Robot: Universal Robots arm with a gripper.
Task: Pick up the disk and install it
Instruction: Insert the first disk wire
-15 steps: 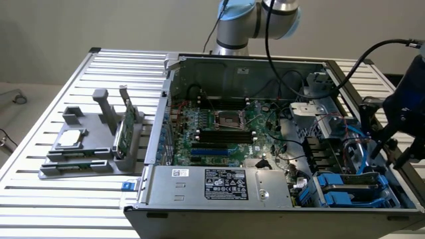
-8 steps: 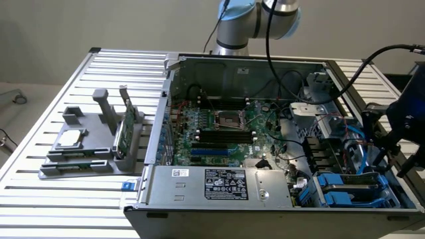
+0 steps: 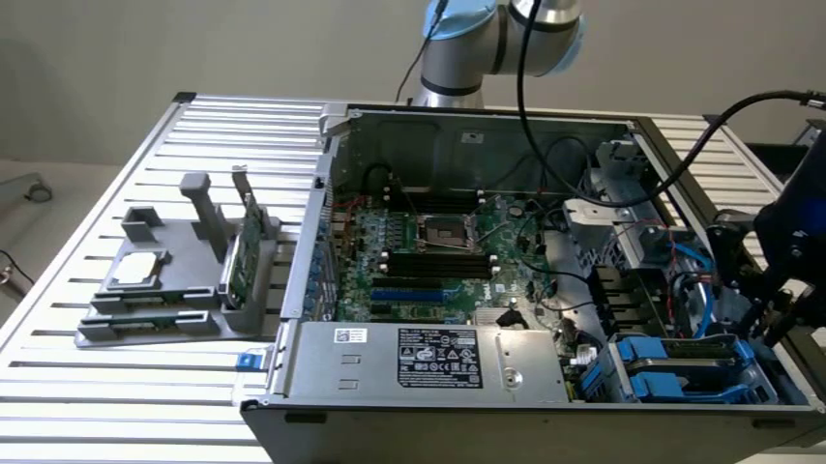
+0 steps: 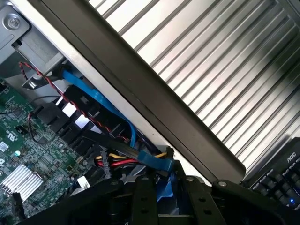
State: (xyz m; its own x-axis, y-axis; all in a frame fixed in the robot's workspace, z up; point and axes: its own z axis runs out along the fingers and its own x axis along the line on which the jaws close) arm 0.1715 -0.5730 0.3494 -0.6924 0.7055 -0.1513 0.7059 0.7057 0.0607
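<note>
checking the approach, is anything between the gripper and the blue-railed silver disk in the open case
Thin blue data cables seem to run down between the gripper and the silver-grey metal disk with blue plastic rails; nothing else visibly blocks it.

Gripper low, exterior view's right

ribbed aluminium table before a plain grey wall; black keyboard beside it.

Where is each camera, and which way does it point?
Exterior view: off the arm, raised, looking down into the open metal computer case on the slatted aluminium table; the grey-and-blue robot arm shows.
Wrist view: on the wrist, looking past the black jaws along the case's wall.
Both show the green motherboard and the table.
</note>
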